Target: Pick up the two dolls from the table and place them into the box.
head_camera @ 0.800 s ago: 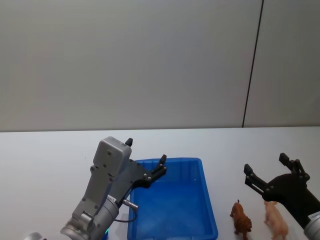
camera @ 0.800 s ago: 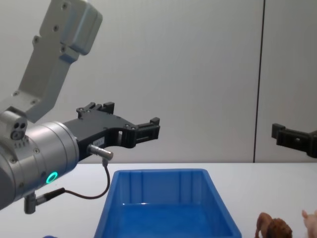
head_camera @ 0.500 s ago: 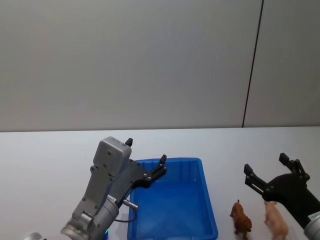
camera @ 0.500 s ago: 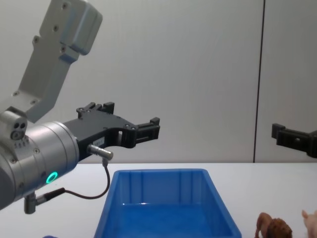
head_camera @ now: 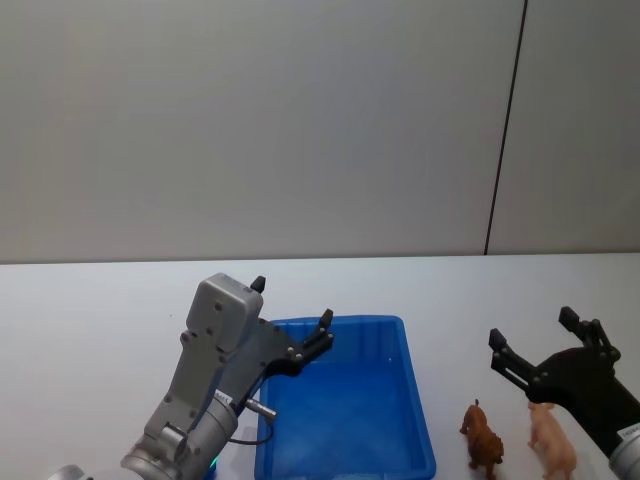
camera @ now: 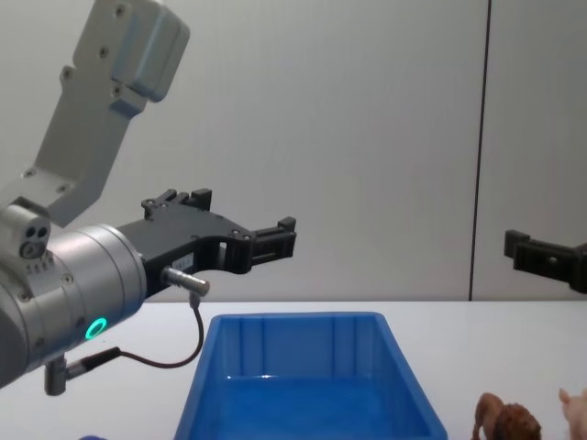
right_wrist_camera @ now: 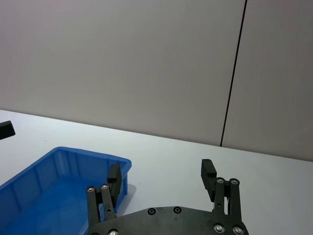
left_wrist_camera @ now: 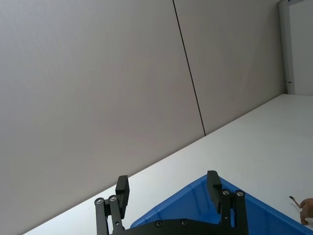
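Found the task at its very start, judging by the layout. Saw the brown doll [head_camera: 482, 437] and the pink doll [head_camera: 552, 440] both standing on the counter [head_camera: 100, 310], just beside each other, to the right of the box [head_camera: 340, 322] and outside it. Saw nothing inside the box but its bare blue floor.

Noted the right hand [head_camera: 531, 326] hovering above the pink doll, clear of it, fingers spread wide and released, touching neither doll. Noted the left hand [head_camera: 292, 302] raised over the box's left rim, likewise spread and holding nothing.

Counted nothing as done: no doll grasped, none lifted, none placed. Reckoned everything still left: lower the right hand onto one doll, clench, carry across to the box, let go, then repeat for the other. Judged the pink doll the likelier first pick, being nearest that hand, but could not tell for sure.
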You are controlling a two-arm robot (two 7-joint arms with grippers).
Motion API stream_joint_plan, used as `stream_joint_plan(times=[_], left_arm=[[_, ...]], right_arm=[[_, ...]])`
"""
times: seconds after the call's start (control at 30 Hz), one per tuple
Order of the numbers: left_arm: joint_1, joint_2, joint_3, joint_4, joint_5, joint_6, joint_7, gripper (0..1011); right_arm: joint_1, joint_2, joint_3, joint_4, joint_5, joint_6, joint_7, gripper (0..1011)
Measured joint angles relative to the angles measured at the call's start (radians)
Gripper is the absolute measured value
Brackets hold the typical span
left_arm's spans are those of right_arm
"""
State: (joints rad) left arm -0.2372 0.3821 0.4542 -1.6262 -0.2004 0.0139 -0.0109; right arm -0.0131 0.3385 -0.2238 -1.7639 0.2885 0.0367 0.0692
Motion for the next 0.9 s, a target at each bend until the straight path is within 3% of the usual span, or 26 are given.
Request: stream_joint_plan(times=[0.47, 0.9], left_arm=[[0.000, 0.000, 0.000, 0.000, 0.000, 0.000, 0.000, 1001], [0.000, 0.000, 0.000, 0.000, 0.000, 0.000, 0.000, 1001]], right_arm=[[0.013, 0.026, 0.026, 0.051, 0.033, 0.072, 0.044, 1001], [0.020, 0.048, 0.039, 0.141, 0.043, 0.169, 0.097, 1001]])
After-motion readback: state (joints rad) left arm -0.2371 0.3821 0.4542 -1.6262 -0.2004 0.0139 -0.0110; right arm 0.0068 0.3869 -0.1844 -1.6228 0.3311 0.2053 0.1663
